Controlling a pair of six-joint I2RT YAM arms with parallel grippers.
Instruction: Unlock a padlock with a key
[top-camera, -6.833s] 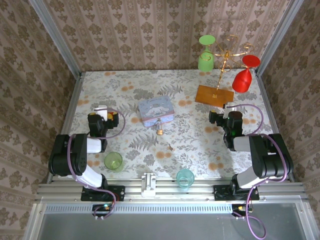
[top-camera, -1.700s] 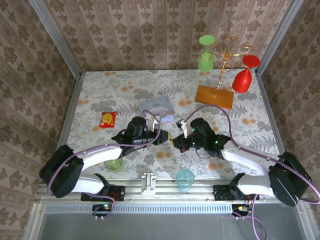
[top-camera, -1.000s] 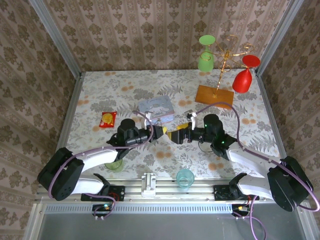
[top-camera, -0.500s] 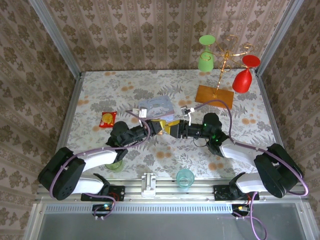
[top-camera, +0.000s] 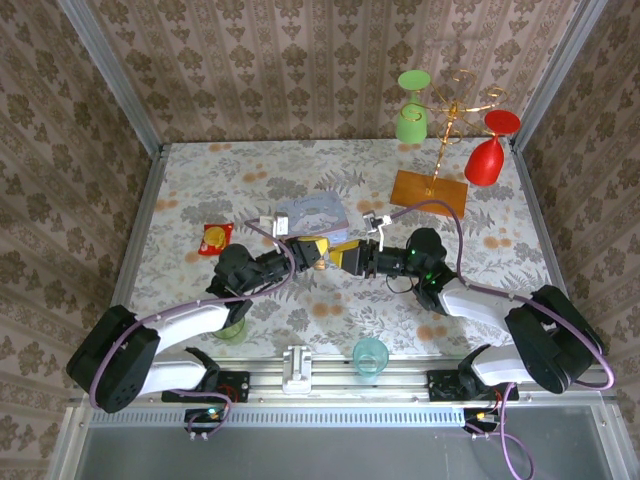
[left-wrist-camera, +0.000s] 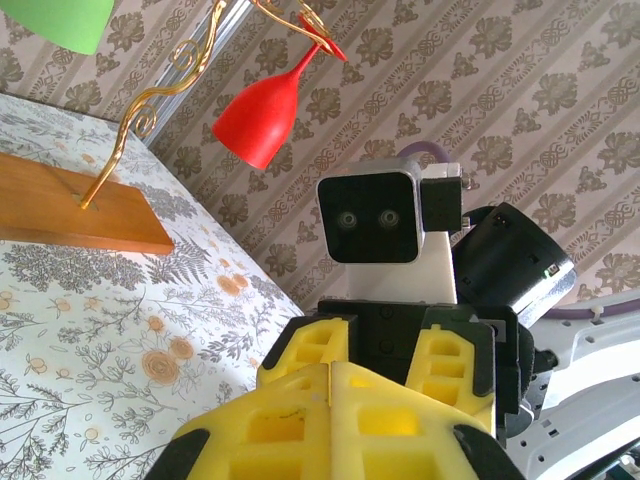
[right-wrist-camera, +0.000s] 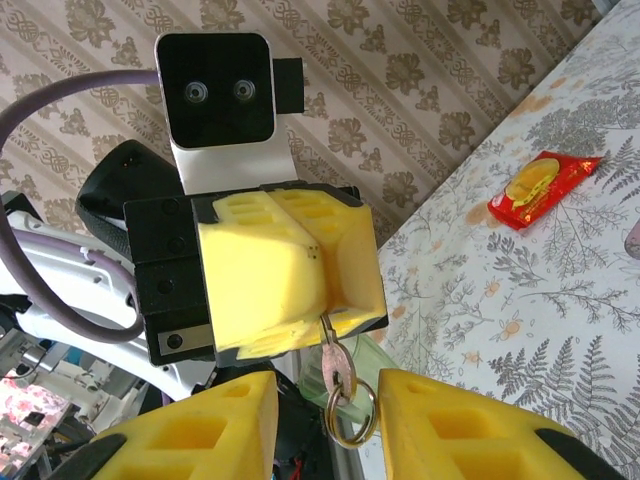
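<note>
Right wrist view: key (right-wrist-camera: 337, 360) pinched in left jaws, between spread right jaws; overhead, tips adjacent.

1. This is a robot test cell dressed to look like a home.
2. The brown damask wallpaper walls (top-camera: 300, 70) are flat panels held in bare aluminium frame posts (top-camera: 110, 75), boxing in three sides of the table (top-camera: 250, 170).
3. The table wears a floral cloth and ends at an aluminium rail (top-camera: 340, 385), where the left robot arm (top-camera: 170, 325) and the right robot arm (top-camera: 490, 305) are bolted.
4. The homely props include a gold wire glass rack on a wooden base (top-camera: 430, 188), with a green stemmed glass (top-camera: 411, 120) and a red stemmed glass (top-camera: 484, 158) hanging upside down from it.
</note>
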